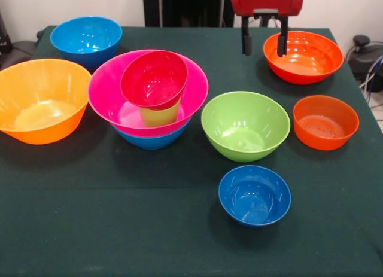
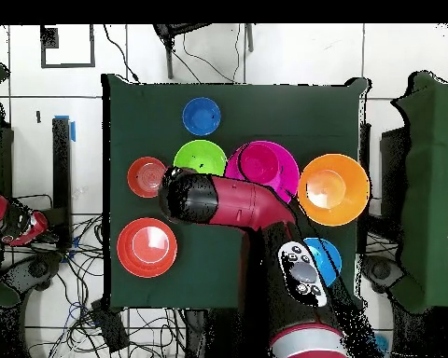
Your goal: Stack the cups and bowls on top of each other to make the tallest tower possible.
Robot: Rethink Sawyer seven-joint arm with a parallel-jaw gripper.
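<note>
Now my empty gripper (image 1: 263, 44) hovered, fingers (image 1: 246, 42) wide; green bowl (image 1: 245, 125) below them needed grasping for the tower (image 1: 149, 97).

Dark green tablecloth (image 1: 108, 229) covering the frame's centre; white tiled floor (image 2: 302, 56) surrounding; cables (image 2: 78, 326) trailing lower left.

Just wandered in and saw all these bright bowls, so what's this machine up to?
The red arm is building a tower of plastic pieces. So far a blue bowl holds a pink bowl, with a yellow cup inside and a tilted crimson bowl on top. The gripper hangs empty, fingers apart, above the table's middle near the green bowl. The green bowl and the other bowls sit loose on the table.
</note>
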